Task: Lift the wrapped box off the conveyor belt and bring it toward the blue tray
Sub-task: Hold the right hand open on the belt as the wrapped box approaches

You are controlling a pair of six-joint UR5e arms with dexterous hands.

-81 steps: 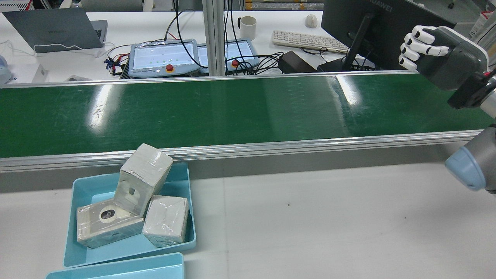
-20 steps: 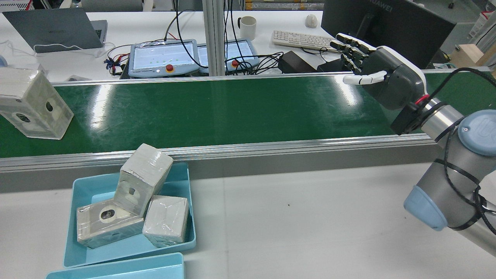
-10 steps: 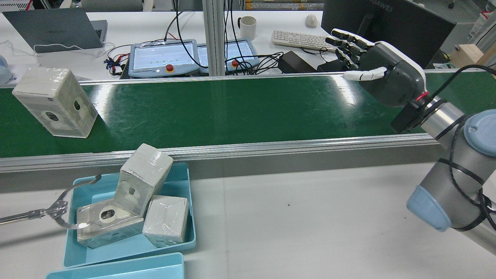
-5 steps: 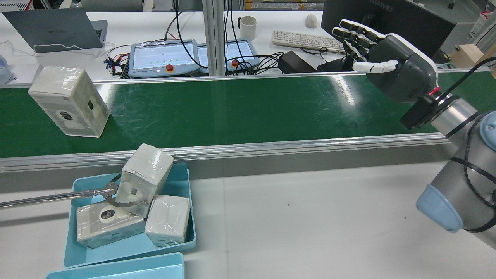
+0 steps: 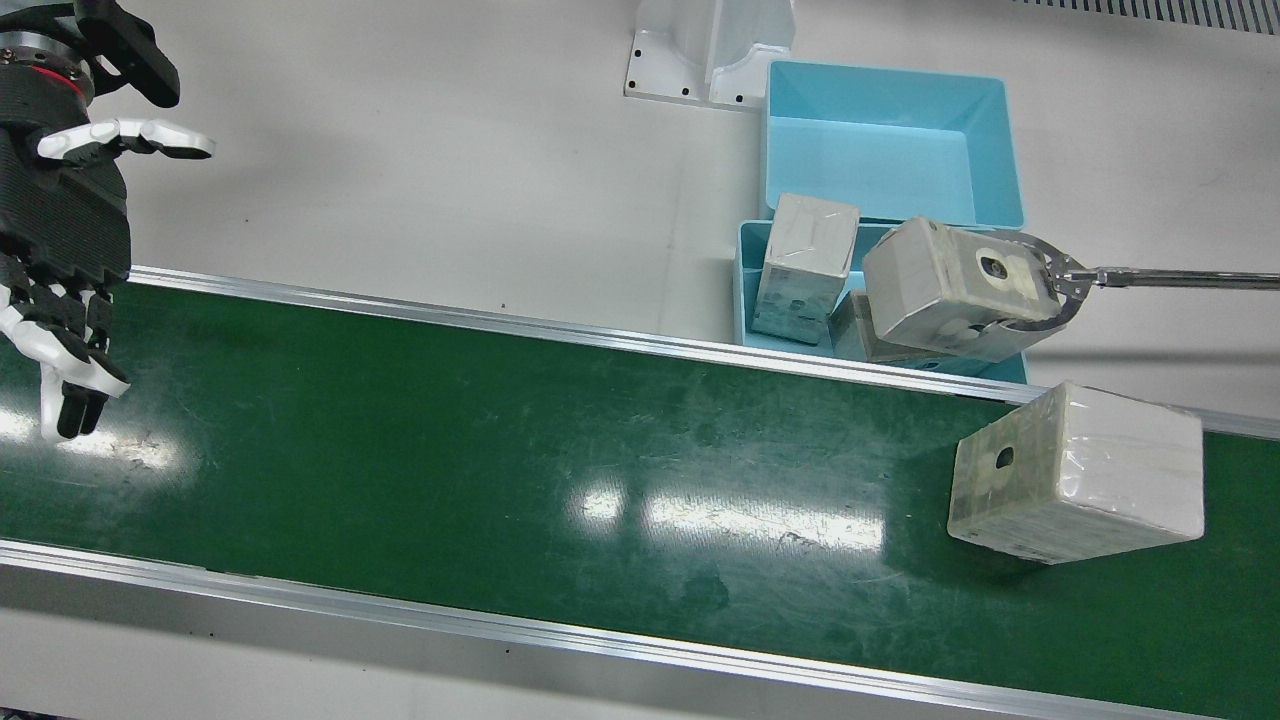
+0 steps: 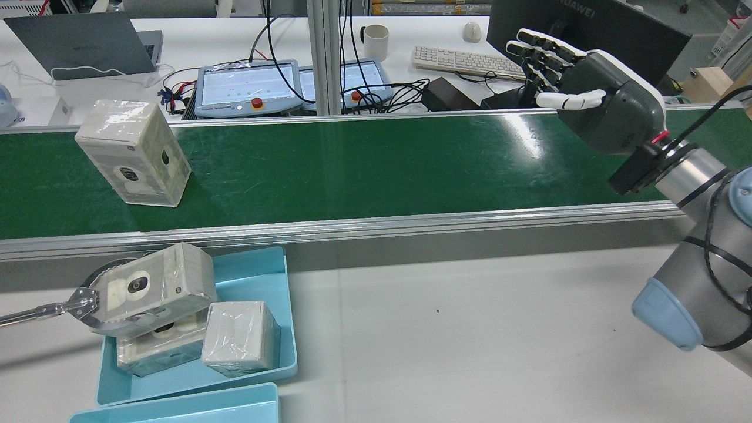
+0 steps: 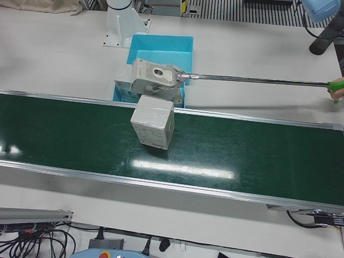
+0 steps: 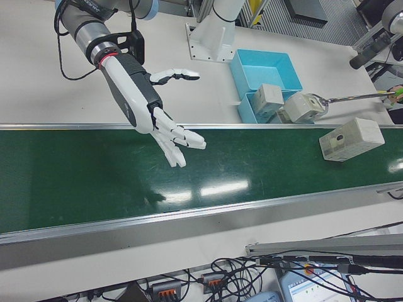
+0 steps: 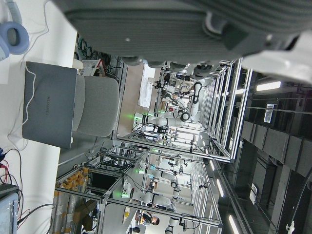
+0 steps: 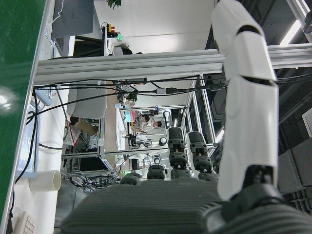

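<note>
right robot hand (image 6: pixel 593 100) fingers spread, empty, above conveyor belt (image 6: pixel 352 170), well apart from wrapped box (image 6: pixel 134 153)

A long metal reaching tool (image 6: pixel 64 307) comes in from nine o'clock in the rear view. On the desk beyond, at twelve o'clock, sit two control tablets (image 6: pixel 247 88), a white mug (image 6: pixel 375 41), a keyboard (image 6: pixel 467 61) and a mouse (image 6: pixel 472 32). An open laptop (image 6: pixel 82 44) lies at eleven o'clock; a dark monitor (image 6: pixel 587 41) stands at one o'clock.
</note>
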